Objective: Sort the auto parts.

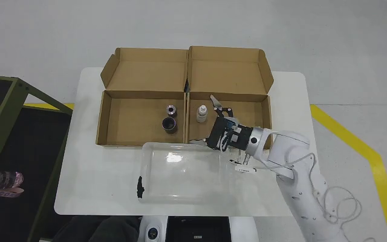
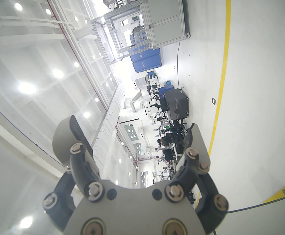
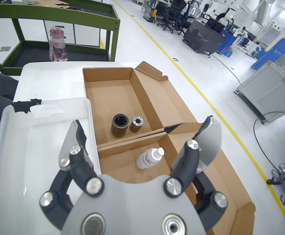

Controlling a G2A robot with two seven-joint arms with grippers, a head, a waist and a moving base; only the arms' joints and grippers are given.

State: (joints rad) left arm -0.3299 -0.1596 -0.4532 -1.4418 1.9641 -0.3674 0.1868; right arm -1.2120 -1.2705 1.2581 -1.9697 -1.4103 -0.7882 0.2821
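Observation:
Two open cardboard boxes stand side by side at the back of the white table. The left box (image 1: pixel 130 124) holds a black cylinder (image 1: pixel 169 124) (image 3: pixel 120 125) and a smaller silver cylinder (image 1: pixel 171 110) (image 3: pixel 136 124), both upright. A white dropper bottle (image 1: pixel 202 113) (image 3: pixel 148 159) lies in the right box (image 1: pixel 257 121). My right gripper (image 1: pixel 207 121) (image 3: pixel 142 133) hangs open over the right box's front left corner, well above the bottle, with nothing held. My left gripper (image 2: pixel 133 124) is open and empty, pointing up into the hall.
A clear plastic bin (image 1: pixel 181 175) with a scrap of black tape (image 1: pixel 139 187) sits at the table's front, touching the boxes. A green cart (image 3: pixel 60 13) with a pink bottle (image 3: pixel 56 44) stands off the table's left side. The box lids stand open at the back.

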